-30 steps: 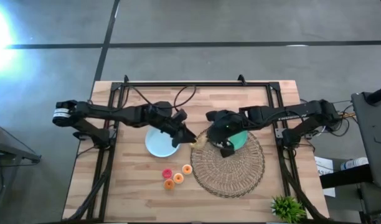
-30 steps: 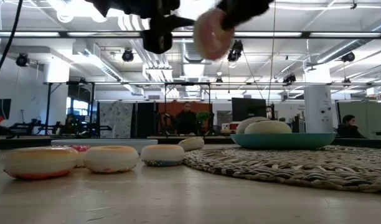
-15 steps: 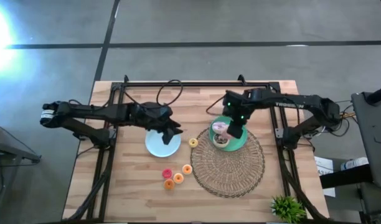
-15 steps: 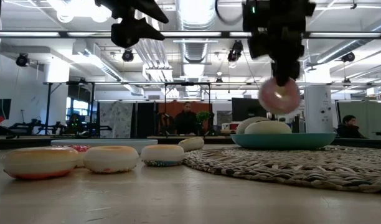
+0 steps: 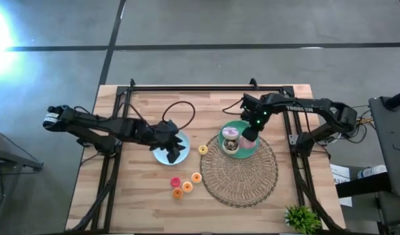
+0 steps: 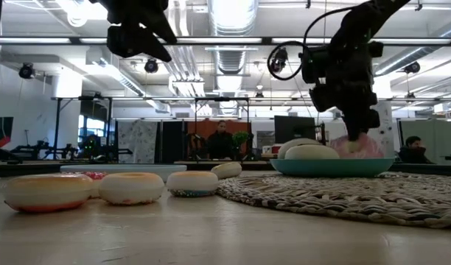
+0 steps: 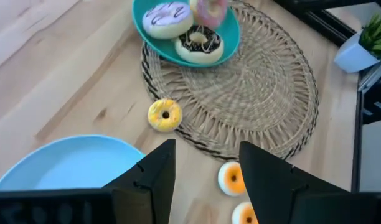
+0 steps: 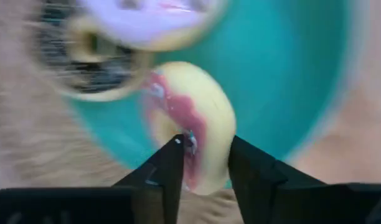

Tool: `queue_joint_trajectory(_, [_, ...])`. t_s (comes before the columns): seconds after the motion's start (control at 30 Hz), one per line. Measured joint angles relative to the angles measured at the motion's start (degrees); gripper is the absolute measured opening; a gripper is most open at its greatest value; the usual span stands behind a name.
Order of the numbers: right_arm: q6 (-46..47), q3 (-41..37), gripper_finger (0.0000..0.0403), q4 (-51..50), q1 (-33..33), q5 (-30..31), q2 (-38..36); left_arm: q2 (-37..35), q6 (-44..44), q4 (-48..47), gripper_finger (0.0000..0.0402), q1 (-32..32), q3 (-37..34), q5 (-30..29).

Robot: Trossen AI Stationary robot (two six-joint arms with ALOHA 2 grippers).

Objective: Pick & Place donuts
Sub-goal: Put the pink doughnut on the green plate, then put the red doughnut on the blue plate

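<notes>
A pink-iced donut [image 8: 190, 124] stands on edge in the teal plate [image 5: 247, 149], which sits on the round woven placemat [image 5: 249, 173]. My right gripper [image 5: 247, 136] is opening around this donut from above. Two more donuts, one white-purple [image 7: 169, 18] and one chocolate [image 7: 200, 43], lie in the same plate. A yellow donut [image 5: 202, 149] rests on the wood by the placemat's left rim. Several small orange and red donuts [image 5: 185, 185] lie nearer the front edge. My left gripper [image 5: 171, 151] hangs open over the light-blue plate [image 5: 159, 154], holding nothing. My right gripper is loosening its hold on the pink donut across its thickness, one finger on the pink iced face [image 8: 185, 146] and one on the yellow back [image 8: 225, 146], near the ring's rim. The fingers point steeply down. The donut stands on edge with its lower rim [image 6: 364, 149] in the teal plate.
A small potted plant [image 5: 302, 219] stands at the near right corner. Black frame rails run along the table's left, right and far edges. Bare wood lies in front of the light-blue plate and near the front edge.
My right gripper has carried the pink donut from high above the placemat's left rim toward the far right and down into the teal plate, rolling its wrist on the way. My left gripper has drawn back toward the table's left, over the light-blue plate.
</notes>
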Motion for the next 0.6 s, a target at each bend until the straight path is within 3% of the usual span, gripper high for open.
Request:
queue_joint_trajectory(0.1, [-1.9,0.9,0.0142,-1.5,0.0,8.1,0.0,0.0,-1.1,-1.3,0.0151,-0.8,0.0,-1.2])
queue_joint_trajectory(0.37, [-7.1,3.2,0.0197,-1.6,0.3,20.0,-1.8,0.0,-2.2,-5.9,0.0151,-2.2,0.0,-2.7])
queue_joint_trajectory(0.6, [-20.6,3.9,0.0197,-0.9,4.3,20.7,-11.0,0.8,0.4,-7.1,0.0151,-12.5,-4.9,-1.9])
